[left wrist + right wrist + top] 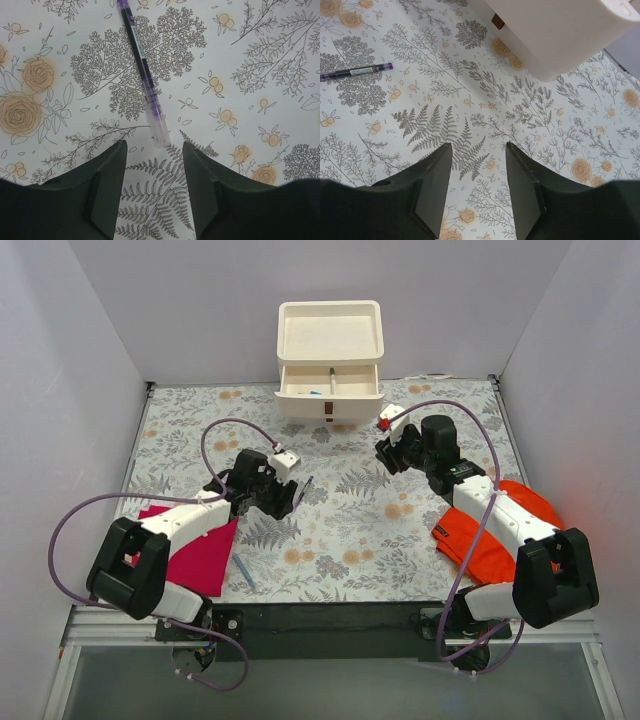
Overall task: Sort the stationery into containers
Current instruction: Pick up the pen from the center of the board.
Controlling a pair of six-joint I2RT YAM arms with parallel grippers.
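A purple and dark pen (142, 70) lies on the floral mat, its clear end just ahead of my left gripper (154, 150), which is open and empty above the mat. From above, the pen (305, 488) sits at the left gripper's (292, 498) tips. My right gripper (479, 150) is open and empty over the mat; the same pen (355, 71) shows far to its left. The cream drawers (330, 390) stand at the back, the upper drawer pulled open with a blue pen (315, 392) inside and a shallow tray (330, 312) on top. Another blue pen (245, 573) lies near the front left.
A magenta cloth (200, 550) lies under the left arm. An orange cloth (500, 530) lies under the right arm. The drawers' corner (560, 35) and a brown handle (497, 21) are close ahead of the right gripper (385, 452). White walls enclose the mat on three sides.
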